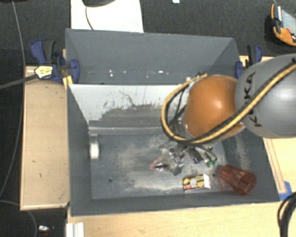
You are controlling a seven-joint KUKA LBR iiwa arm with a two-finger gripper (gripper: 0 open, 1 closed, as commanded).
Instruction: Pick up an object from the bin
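While the gripper (175,161) sits low on the bin (118,191) floor, touching or just beside a small pinkish piece (159,165) mid-floor, this looks like the grasp step. Can't tell if it's spread or closed. Next: secure pinch, lift straight, clear of box (196,182) and red cup (237,179).

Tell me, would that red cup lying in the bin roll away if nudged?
Probably: the red cup lies on its side, so a nudge could roll it. It looks like thin see-through plastic, so likely light and a bit slippery. The bin wall close by would probably stop it.
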